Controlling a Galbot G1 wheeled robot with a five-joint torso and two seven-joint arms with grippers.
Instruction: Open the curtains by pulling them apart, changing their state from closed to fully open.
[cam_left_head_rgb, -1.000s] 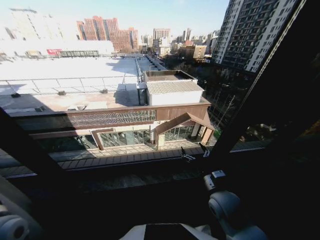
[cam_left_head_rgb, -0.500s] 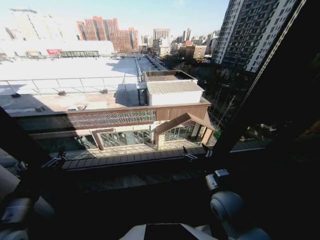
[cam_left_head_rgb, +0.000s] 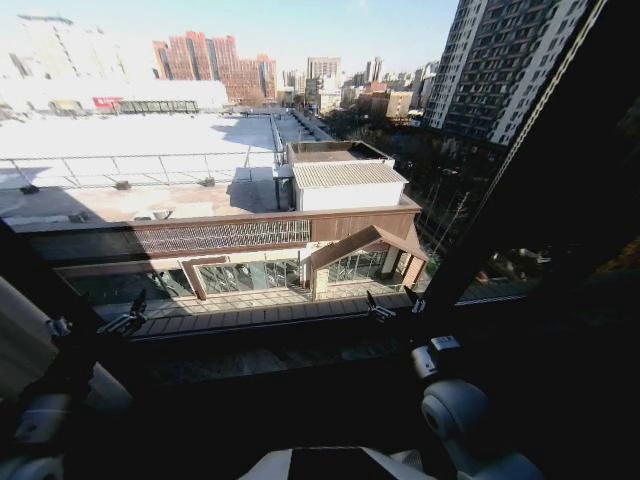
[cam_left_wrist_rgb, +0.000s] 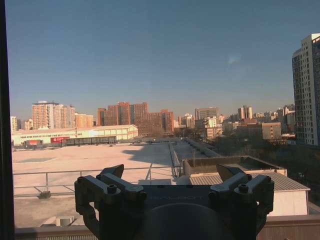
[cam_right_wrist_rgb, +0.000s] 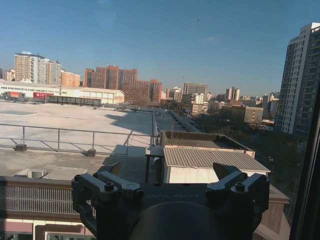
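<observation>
A pale curtain shows at the left edge; bare window glass (cam_left_head_rgb: 250, 150) with the city beyond spans the head view. My left gripper (cam_left_head_rgb: 128, 318) is raised at the lower left, close to the dark window sill (cam_left_head_rgb: 260, 335), open and holding nothing. In the left wrist view its fingers (cam_left_wrist_rgb: 112, 172) stand spread around the left gripper (cam_left_wrist_rgb: 172, 172), with empty air between them. My right gripper (cam_left_head_rgb: 388, 306) hangs by the sill right of centre, also open. In the right wrist view the right gripper (cam_right_wrist_rgb: 170, 170) faces the glass with nothing between its fingers (cam_right_wrist_rgb: 227, 172).
A dark slanting window frame (cam_left_head_rgb: 520, 170) rises on the right, and another dark post (cam_left_head_rgb: 30, 270) stands at the left. My own torso (cam_left_head_rgb: 330, 465) and right arm joint (cam_left_head_rgb: 455, 410) occupy the lower edge. Rooftops and towers lie beyond the pane.
My left arm has swung into the lower left of the head view, carrying its gripper towards the sill. The right gripper has barely shifted.
</observation>
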